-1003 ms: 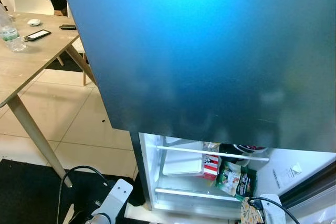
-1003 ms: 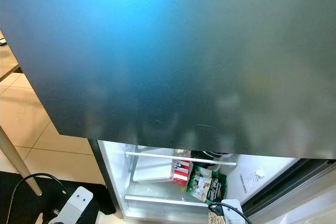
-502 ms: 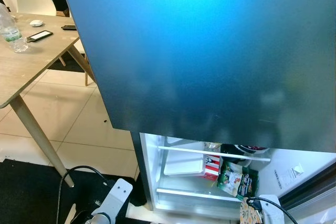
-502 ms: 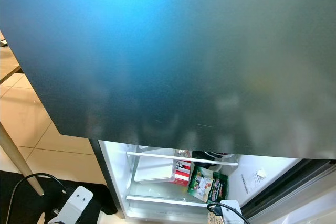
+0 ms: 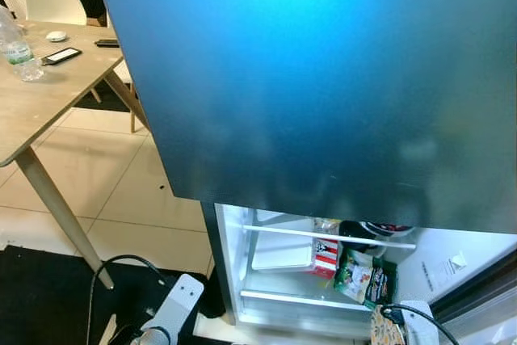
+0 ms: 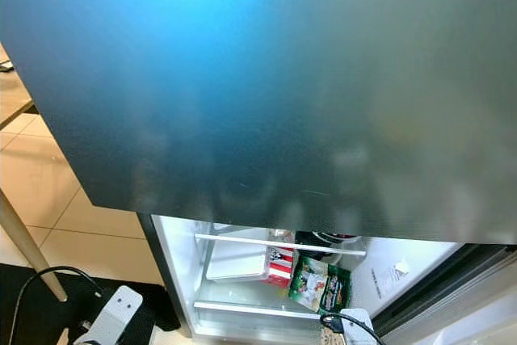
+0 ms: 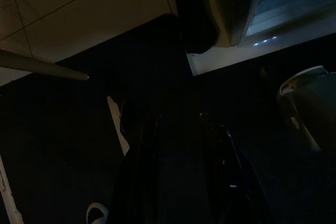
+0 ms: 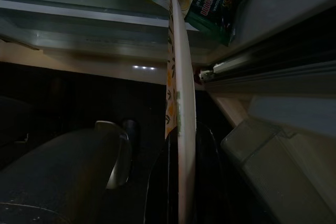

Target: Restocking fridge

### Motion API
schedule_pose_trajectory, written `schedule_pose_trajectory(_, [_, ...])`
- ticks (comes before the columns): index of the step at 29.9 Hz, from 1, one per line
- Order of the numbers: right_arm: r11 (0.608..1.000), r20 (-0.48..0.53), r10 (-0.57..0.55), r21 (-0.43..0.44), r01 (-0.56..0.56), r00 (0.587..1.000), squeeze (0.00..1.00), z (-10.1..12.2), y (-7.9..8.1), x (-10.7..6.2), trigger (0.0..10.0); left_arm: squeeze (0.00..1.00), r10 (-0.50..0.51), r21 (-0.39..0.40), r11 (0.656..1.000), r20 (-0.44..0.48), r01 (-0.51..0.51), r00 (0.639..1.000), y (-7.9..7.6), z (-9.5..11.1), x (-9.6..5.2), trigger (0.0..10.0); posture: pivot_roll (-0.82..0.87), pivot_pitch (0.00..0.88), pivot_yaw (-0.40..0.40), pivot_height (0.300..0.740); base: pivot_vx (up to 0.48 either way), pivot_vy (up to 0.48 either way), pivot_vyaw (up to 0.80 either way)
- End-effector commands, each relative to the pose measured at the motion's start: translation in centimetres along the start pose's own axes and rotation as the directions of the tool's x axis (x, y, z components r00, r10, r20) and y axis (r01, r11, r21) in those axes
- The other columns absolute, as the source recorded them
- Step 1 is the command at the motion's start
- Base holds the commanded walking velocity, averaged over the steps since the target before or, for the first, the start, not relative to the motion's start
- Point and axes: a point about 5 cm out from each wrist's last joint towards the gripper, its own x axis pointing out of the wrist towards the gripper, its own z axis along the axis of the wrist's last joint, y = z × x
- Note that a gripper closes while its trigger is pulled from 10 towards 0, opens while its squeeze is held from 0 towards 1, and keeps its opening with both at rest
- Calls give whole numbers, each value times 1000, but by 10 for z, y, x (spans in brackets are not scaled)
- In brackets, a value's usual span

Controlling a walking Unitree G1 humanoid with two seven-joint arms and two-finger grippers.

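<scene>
your right gripper (image 8: pixel 181 192) is clamped on a thin flat packet (image 8: pixel 176 103), low before the open fridge (image 5: pixel 234 264). feed it in edge-first beside the green snack bags (image 5: pixel 363 276) (left gripper's fingers: cannot tell).

"Ayam" on a green snack bag — packet (image 8: pixel 220 1) print (blurred)

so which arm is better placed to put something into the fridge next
The right. Its claw is shut on a flat floral packet, edge-on just outside the open fridge, near the green snack bags. The left claw hangs low over the dark mat, holding nothing that can be made out.
</scene>
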Motion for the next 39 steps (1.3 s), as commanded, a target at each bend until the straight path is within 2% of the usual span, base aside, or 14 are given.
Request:
schedule_pose_trajectory(1, [1000, 8, -9, 11, 9, 1000, 0, 2, -4, 0, 10000, 227, -4, -1, 1000, -17, 4, 1000, -2, -2, 0, 10000, 17, 0, -32, 685, 0, 0, 0])
schedule_pose_trajectory(15, [1000, 13, -6, 9, 6, 1000, 0, 5, -3, 0, 10000, 227, 1, -2, 1000, -22, -1, 1000, 0, -5, -1, 10000, 28, 0, -33, 625, 0, 0, 0])
schedule_pose_trajectory(25, [1000, 14, -16, 5, 15, 1000, 0, 6, -8, -1, 10000, 227, -6, -4, 1000, -18, 6, 1000, -4, -3, 0, 10000, 19, 0, -39, 575, 0, 0, 0])
schedule_pose_trajectory(39, [1000, 15, -14, 12, 13, 1000, 0, 5, -9, -1, 10000, 227, -9, -4, 1000, -22, 9, 1000, -5, -4, -1, 10000, 14, 0, -39, 525, 0, 0, 0])
